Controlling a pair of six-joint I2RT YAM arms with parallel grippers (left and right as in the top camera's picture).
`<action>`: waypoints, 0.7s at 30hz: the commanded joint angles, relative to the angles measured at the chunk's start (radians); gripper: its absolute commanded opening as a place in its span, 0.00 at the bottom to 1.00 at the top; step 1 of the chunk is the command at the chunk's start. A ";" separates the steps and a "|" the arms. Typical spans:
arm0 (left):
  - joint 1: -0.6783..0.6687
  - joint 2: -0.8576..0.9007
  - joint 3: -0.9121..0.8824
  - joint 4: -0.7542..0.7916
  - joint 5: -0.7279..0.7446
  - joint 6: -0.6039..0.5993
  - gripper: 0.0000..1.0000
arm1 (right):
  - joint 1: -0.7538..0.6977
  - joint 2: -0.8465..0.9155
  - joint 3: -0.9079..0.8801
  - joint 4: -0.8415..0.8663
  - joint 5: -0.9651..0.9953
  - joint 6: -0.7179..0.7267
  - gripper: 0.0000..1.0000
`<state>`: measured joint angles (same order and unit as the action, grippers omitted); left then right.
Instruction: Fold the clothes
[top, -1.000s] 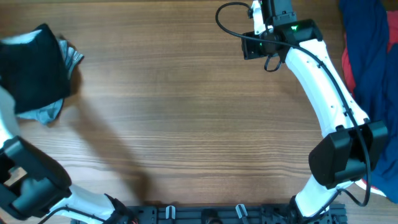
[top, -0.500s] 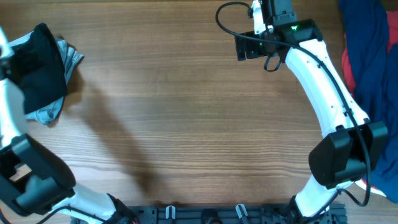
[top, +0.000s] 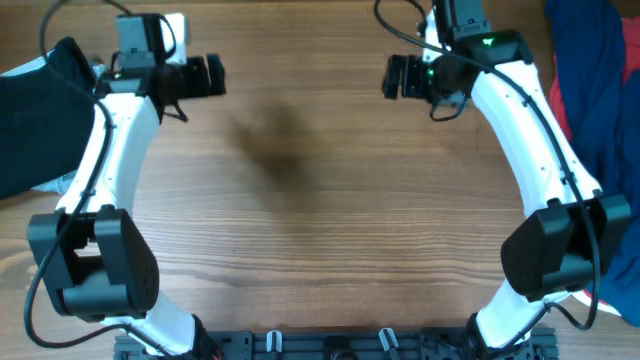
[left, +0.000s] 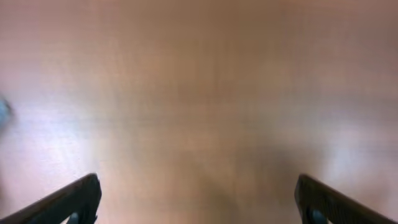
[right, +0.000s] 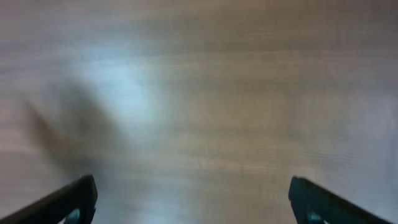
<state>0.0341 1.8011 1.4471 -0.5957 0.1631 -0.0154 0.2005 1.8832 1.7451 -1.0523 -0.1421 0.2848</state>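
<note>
1. The wooden table fills the overhead view, and every place below is given against it.
2. The black garment lies limp at the table's left edge, toward the far side. It is partly cut off by the frame and partly covered by the left arm's white link.
3. A pale grey-blue scrap of fabric peeks out from under the black garment on the side nearer the table's front edge. What garment it belongs to cannot be told.
4. The navy garment with red is heaped along the table's right edge, from the far corner down toward the front. Its red part faces the table's middle.
5. The left gripper hangs over the far left part of the table, pointing toward the table's middle and apart from the black garment.
6. In the left wrist view its two fingers sit at opposite lower corners. They are spread wide, with only blurred bare wood between them.
7. The right gripper hangs over the far right part of the table, pointing toward the middle and well apart from the navy garment.
8. In the right wrist view its fingers are likewise splayed to the frame's lower corners, with nothing between them but blurred wood grain.
9. A soft dark shadow falls on the wood between the two grippers, slightly left of the table's centre.
10. The black mounting rail carrying both arm bases runs along the table's front edge.
</note>
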 joint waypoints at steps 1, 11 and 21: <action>-0.004 -0.023 0.006 -0.174 0.061 -0.053 1.00 | -0.008 0.007 -0.006 -0.073 -0.021 0.030 0.99; -0.006 -0.039 0.006 -0.687 0.161 -0.033 1.00 | -0.008 -0.187 -0.006 -0.176 -0.030 0.006 0.99; -0.059 -0.454 -0.142 -0.617 0.154 -0.055 1.00 | 0.122 -0.537 -0.110 -0.204 0.177 0.018 1.00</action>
<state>-0.0048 1.5288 1.3647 -1.2407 0.3054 -0.0555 0.2760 1.4399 1.7012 -1.2701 -0.0284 0.2913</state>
